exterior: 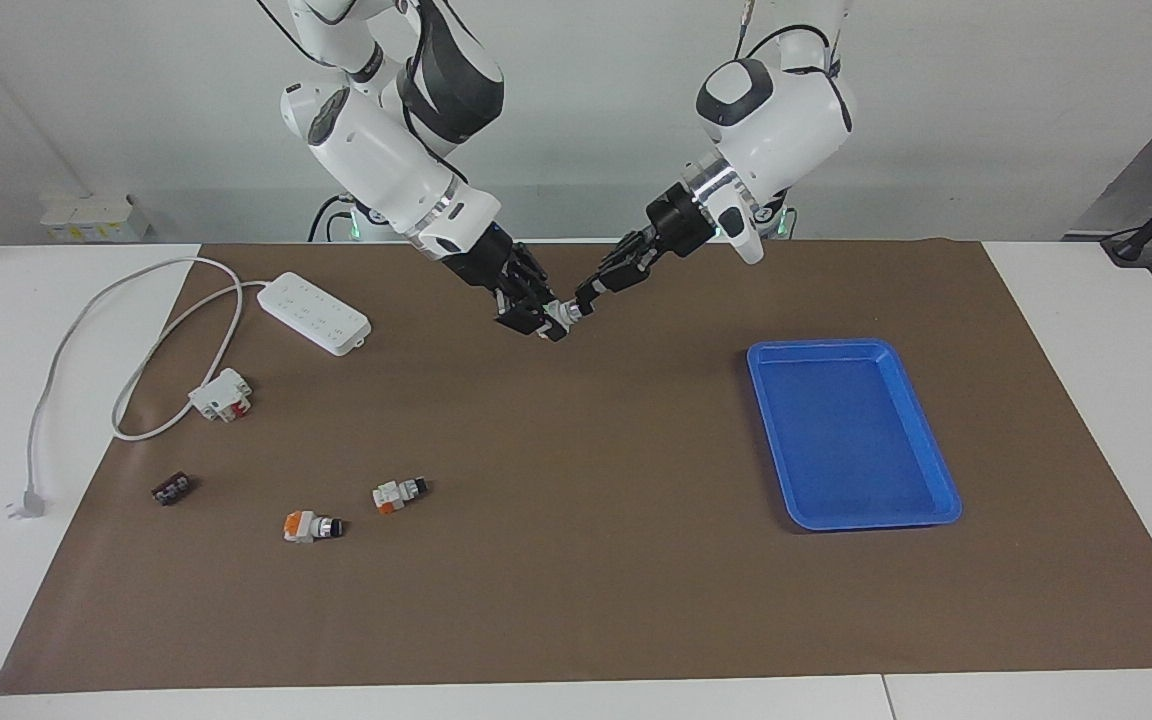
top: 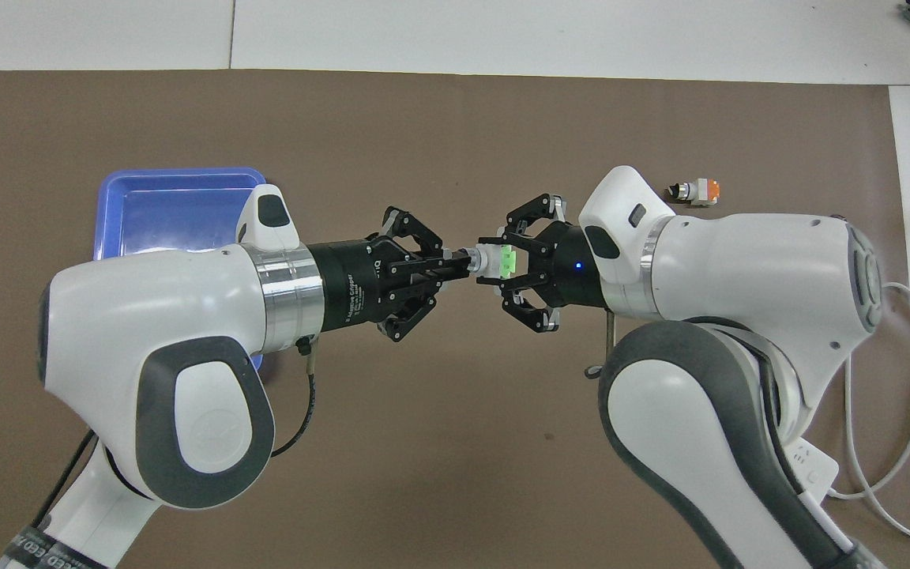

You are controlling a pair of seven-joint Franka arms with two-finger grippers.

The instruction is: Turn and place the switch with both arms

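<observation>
At mid-frame in the overhead view the right gripper (top: 494, 266) pinches the white body of the switch (top: 496, 264), green face up, while the left gripper (top: 455, 265) is closed on its knob end, both meeting in the air over the brown mat (exterior: 576, 560). In the facing view the pair sits at upper centre, the blue tray (exterior: 921, 495) at the right. Two orange switches (exterior: 312, 526) (exterior: 399, 493) lie lower left, with a white-and-red block (exterior: 221, 394) and a power strip (exterior: 314, 313) above them.
</observation>
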